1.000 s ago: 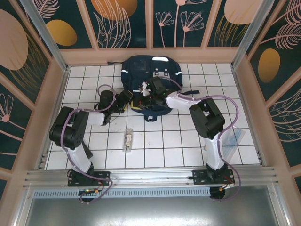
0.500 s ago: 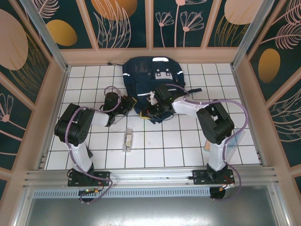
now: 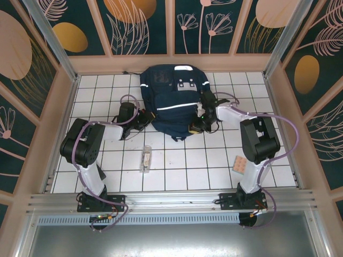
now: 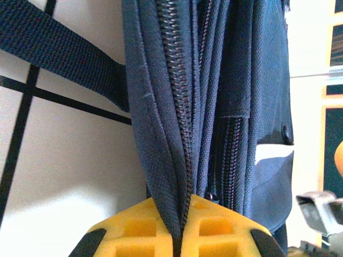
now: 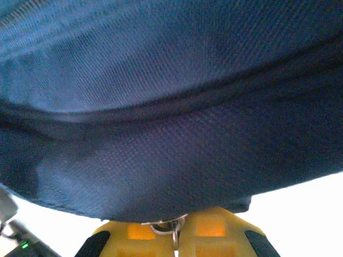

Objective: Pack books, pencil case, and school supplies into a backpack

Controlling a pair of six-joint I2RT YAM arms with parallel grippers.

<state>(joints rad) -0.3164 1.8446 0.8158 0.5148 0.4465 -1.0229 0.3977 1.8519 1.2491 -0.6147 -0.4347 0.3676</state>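
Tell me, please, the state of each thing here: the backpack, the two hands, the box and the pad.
Backpack: lying flat, its zip closed along the left side.
Left hand: shut on the backpack's zipped edge.
Right hand: shut on the zip pull.
Box: lying on the table, not packed.
Pad: lying on the table, not packed.

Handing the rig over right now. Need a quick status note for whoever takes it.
Left end effector: shut on the backpack zip edge, on its left side.
Right end effector: shut on what looks like a metal zip pull, at the backpack's near right corner.
On the tiles: clear box in front of the backpack, dotted pad by the right arm's base.
Done: backpack gripped on both sides.
Left: box and pad to go in. Cannot tell how far the zip is open.
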